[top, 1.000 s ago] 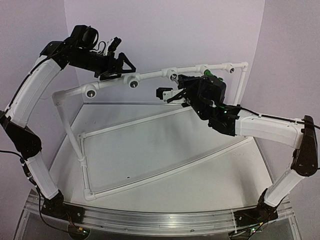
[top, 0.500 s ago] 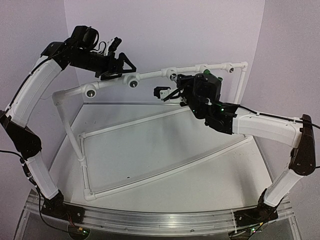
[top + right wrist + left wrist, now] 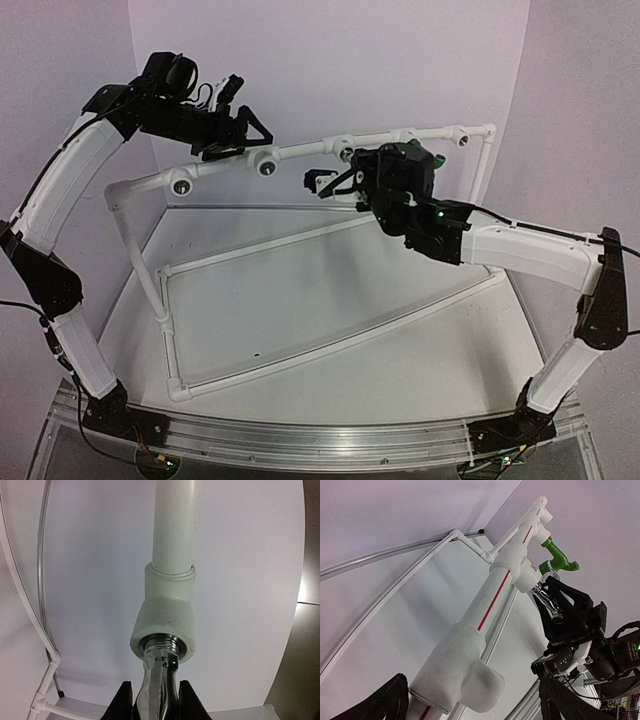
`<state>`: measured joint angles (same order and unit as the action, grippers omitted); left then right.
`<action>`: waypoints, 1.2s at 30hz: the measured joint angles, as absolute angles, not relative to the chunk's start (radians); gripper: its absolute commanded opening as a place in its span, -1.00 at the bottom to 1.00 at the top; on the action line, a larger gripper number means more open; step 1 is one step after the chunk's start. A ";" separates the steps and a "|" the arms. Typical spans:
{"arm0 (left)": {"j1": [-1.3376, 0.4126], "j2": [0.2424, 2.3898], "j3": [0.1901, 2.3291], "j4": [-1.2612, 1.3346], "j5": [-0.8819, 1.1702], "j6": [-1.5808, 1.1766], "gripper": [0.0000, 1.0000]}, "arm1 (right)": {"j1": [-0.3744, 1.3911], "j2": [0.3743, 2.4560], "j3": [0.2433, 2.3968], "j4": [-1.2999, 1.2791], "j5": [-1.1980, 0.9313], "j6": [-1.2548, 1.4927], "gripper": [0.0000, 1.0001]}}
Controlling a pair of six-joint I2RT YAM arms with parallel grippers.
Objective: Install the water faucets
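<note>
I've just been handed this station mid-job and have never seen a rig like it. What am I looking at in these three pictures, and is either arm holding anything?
You are looking at two robot arms bolted at the table's near edge, each ending in a two-finger tool. The wide picture comes from a fixed camera above and behind them. The other two come from cameras on the wrists.

On the table stands a white pipe frame with a raised back rail. The right tool is shut on a chrome faucet, whose threaded end sits at the mouth of a white fitting on that rail. A green faucet is already on the next fitting along. The left tool is open, with its fingers on either side of the rail, and holds nothing.
</note>
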<state>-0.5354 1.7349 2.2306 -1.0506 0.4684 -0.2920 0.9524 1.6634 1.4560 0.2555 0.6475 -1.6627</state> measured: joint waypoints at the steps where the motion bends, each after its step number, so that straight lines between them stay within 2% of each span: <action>1: -0.535 1.735 2.230 -1.048 0.468 -0.292 0.79 | 0.953 1.667 1.463 0.249 0.651 -1.653 -1.00; 23: -0.531 1.734 2.227 -1.043 0.463 -0.297 0.78 | 0.955 1.699 1.515 0.184 0.677 -1.355 -1.00; 36: -0.529 1.731 2.217 -1.020 0.451 -0.314 0.79 | 0.952 1.720 1.586 0.060 0.655 -1.109 -1.00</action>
